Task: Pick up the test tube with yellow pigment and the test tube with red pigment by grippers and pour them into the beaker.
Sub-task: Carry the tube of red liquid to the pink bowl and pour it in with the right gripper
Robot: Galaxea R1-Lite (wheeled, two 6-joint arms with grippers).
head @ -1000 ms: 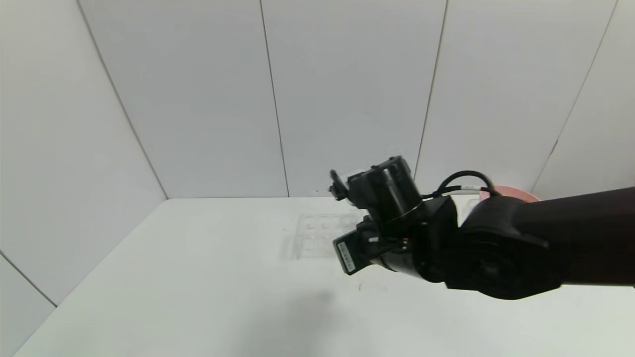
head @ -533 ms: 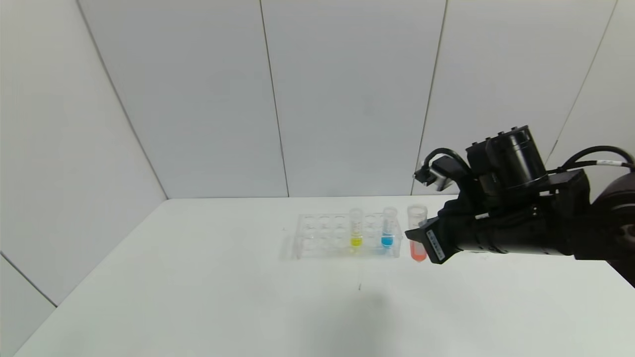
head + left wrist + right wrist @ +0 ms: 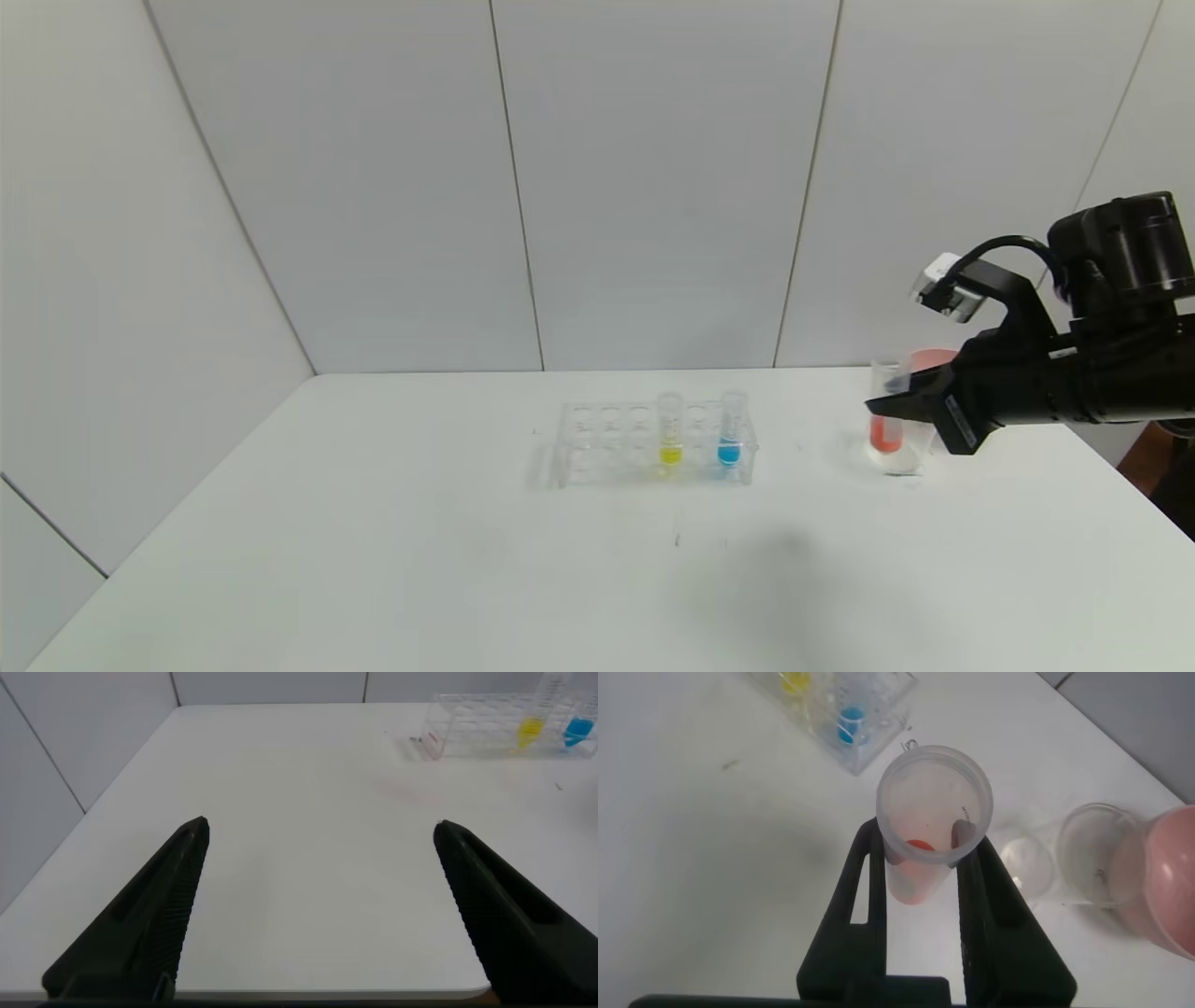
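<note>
Head view: right gripper (image 3: 887,403) clamps the red-pigment test tube (image 3: 883,418) upright, just left of the beaker (image 3: 907,446); the yellow-pigment tube (image 3: 669,431) waits racked, left gripper (image 3: 318,859) wide open.

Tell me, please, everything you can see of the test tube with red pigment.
The test tube with red pigment is a small clear tube with a wider round rim, open on top, red-orange liquid in its lower part. It stands upright, off the table, clamped between the right gripper fingers, by the beaker, away from the rack.
</note>
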